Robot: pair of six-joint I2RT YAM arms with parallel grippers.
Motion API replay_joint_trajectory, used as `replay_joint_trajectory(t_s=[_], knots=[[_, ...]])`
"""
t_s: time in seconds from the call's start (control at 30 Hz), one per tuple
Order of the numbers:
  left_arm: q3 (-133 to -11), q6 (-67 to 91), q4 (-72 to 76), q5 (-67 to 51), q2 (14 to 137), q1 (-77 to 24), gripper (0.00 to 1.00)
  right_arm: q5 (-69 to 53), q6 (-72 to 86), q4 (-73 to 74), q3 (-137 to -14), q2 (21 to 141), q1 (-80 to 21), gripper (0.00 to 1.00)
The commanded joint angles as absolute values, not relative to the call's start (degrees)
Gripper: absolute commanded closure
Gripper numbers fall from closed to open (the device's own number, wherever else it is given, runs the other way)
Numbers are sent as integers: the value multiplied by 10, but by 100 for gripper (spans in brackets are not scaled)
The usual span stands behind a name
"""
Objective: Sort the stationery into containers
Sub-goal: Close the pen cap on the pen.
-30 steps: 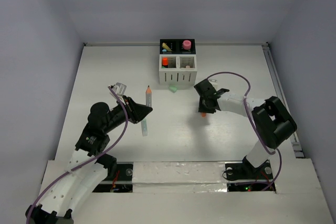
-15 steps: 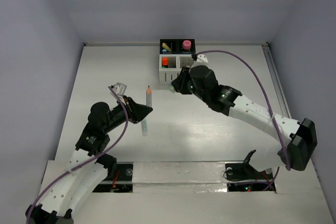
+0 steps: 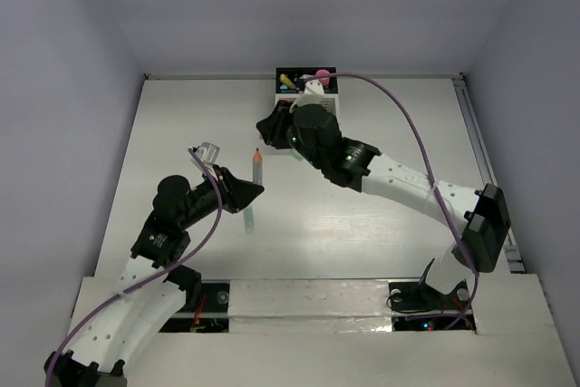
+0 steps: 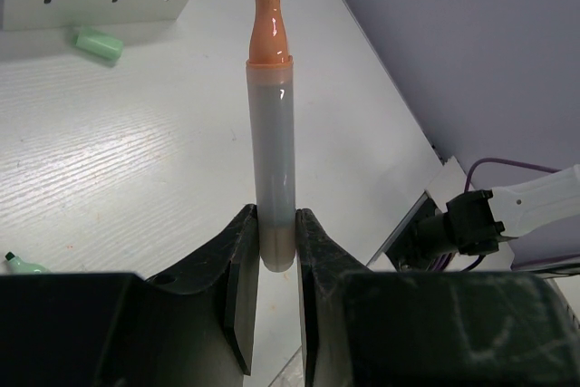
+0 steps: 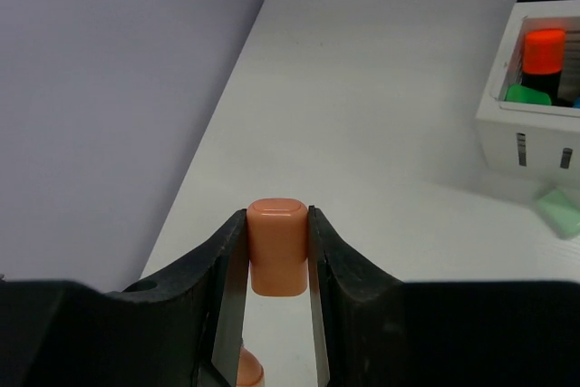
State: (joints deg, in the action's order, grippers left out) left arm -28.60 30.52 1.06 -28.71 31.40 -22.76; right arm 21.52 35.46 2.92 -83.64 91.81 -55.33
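White grained tabletop (image 3: 181,133) is seen from above: a marker (image 3: 255,169) is clamped in the left hand (image 3: 250,190), the right hand (image 3: 269,126) held near its tip. Left wrist: a smooth grey barrel, nib bare. Right wrist: a glossy orange cap (image 5: 277,256) is pinched. Capping is judged next; cap and nib must be aligned.

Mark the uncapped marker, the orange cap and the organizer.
uncapped marker (image 4: 275,160): left wrist view, middle of its grey barrel.
orange cap (image 5: 277,246): right wrist view, the cap's front face.
organizer (image 5: 542,133): right wrist view, white slatted front wall.
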Motion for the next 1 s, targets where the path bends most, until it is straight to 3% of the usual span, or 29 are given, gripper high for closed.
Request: replay_joint_trajectory(t_s=[0.0,0.97], knots=[[-284,301,43,-296,312,-227,100,229,343,-6,-871,920,-570,96],[-287,301,34,-279,308,-227,100,294,335,19,-832,905,-621,97]])
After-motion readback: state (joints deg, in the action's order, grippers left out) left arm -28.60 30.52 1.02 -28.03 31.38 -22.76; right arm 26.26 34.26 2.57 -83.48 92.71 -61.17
